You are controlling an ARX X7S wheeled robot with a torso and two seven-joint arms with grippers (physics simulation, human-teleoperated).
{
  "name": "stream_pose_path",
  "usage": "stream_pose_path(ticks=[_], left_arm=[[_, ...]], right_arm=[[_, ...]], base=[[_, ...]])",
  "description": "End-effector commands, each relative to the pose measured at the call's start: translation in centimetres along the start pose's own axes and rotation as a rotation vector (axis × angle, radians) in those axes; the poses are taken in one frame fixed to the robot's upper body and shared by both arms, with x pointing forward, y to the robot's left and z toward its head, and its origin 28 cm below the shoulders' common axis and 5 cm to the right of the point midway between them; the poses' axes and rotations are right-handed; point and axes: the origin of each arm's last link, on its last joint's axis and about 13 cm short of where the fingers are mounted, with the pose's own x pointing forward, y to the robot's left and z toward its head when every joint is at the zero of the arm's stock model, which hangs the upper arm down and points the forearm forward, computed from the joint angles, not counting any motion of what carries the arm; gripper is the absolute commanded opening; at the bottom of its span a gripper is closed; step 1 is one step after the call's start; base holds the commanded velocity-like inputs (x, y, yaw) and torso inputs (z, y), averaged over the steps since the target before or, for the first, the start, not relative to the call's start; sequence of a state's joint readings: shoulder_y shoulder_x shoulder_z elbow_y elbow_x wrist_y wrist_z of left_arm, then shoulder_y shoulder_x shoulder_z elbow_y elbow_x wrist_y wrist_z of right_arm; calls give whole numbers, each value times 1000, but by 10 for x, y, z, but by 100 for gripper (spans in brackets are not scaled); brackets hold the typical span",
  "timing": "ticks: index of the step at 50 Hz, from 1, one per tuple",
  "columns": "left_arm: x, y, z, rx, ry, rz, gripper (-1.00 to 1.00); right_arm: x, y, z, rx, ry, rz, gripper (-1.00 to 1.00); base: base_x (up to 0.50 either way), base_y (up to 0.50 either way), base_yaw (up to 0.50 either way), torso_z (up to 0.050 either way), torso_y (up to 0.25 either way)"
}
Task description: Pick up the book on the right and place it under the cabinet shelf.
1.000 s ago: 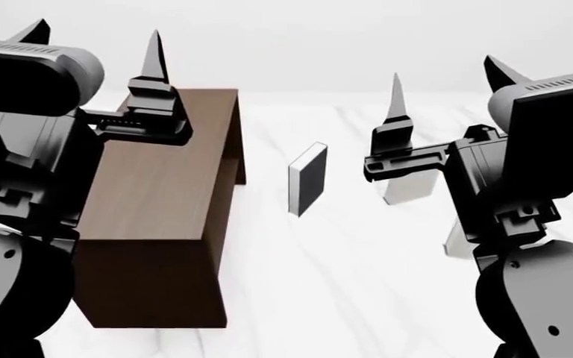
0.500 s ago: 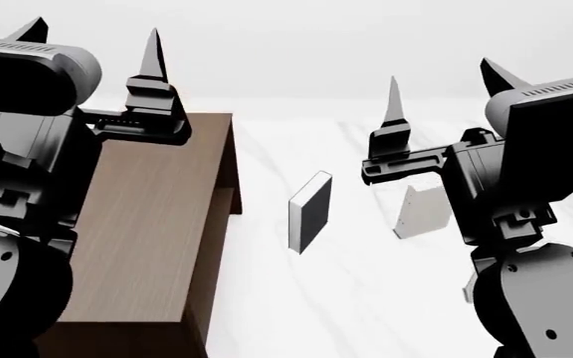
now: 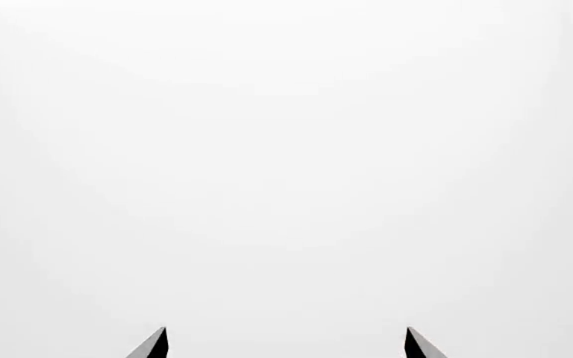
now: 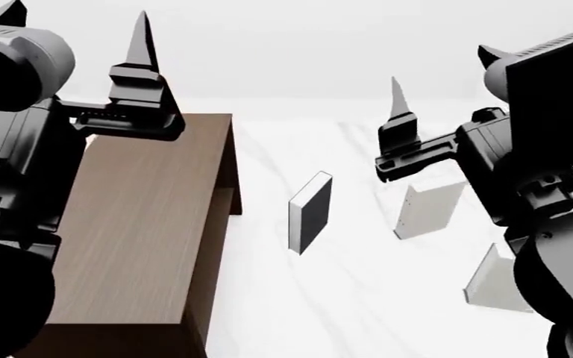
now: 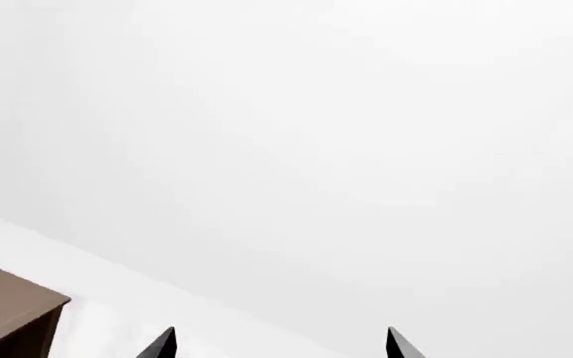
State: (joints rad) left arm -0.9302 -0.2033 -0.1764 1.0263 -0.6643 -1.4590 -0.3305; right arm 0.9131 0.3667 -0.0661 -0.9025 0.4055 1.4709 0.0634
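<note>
At the far left of the head view the left gripper (image 4: 77, 52) is raised above the back end of the cabinet (image 4: 137, 246), its fingers pointing upward; the left wrist view shows two dark fingertips (image 3: 155, 344) standing well apart against blank white, with nothing between them. The cabinet is a long dark-brown wooden box whose top face runs toward the camera, and its right edge drops to the white marbled table (image 4: 346, 298); a notch of its open side shows near the far corner, but the shelf inside cannot be made out. To the right of that edge lies a bare strip of table, then a black-covered book (image 4: 310, 212) standing upright, apart from the cabinet. More bare table follows before a pale book (image 4: 428, 209) standing upright, its upper part visible below the right gripper. The right gripper (image 4: 446, 67) is raised above this book, and the right wrist view shows its fingertips (image 5: 162, 344) spread apart with nothing held, the cabinet corner at the frame's edge. Furthest right, near the table's front, stands the white book (image 4: 492, 282), tilted slightly and partly hidden by the right arm, well clear of both grippers.
</note>
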Motion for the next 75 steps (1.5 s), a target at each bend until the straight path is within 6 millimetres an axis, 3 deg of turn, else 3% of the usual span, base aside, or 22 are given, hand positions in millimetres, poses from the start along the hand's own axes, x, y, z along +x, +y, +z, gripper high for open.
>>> stream_pose_path(ticks=[1, 7, 13, 21, 32, 42, 49, 57, 75], left_arm=[[-10, 3, 5, 21, -5, 14, 100], [-15, 8, 5, 24, 6, 32, 100], [-19, 9, 5, 23, 10, 30, 100], [-22, 10, 5, 27, 11, 36, 100], [-24, 12, 4, 31, 10, 46, 100], [-27, 14, 0, 37, 19, 61, 100], [-28, 15, -2, 42, 25, 70, 100], [-28, 16, -3, 47, 25, 77, 100], [-30, 18, -6, 48, 31, 84, 100]], right_arm=[[1, -50, 22, -231, 113, 40, 100], [7, -80, 32, -326, 184, 147, 100], [10, -103, 31, -484, 427, 249, 100], [11, -123, 29, -589, 758, 458, 100], [22, -143, 29, -636, 1049, 501, 100], [26, -147, 15, -619, 1173, 547, 100], [29, -146, 16, -606, 1222, 567, 100], [20, -143, 13, -567, 1311, 605, 100], [23, -136, -19, -538, 1369, 641, 100]], base=[[0, 0, 0, 0, 0], [0, 0, 0, 0, 0], [0, 0, 0, 0, 0], [0, 0, 0, 0, 0], [0, 0, 0, 0, 0], [0, 0, 0, 0, 0], [0, 0, 0, 0, 0], [0, 0, 0, 0, 0], [0, 0, 0, 0, 0]])
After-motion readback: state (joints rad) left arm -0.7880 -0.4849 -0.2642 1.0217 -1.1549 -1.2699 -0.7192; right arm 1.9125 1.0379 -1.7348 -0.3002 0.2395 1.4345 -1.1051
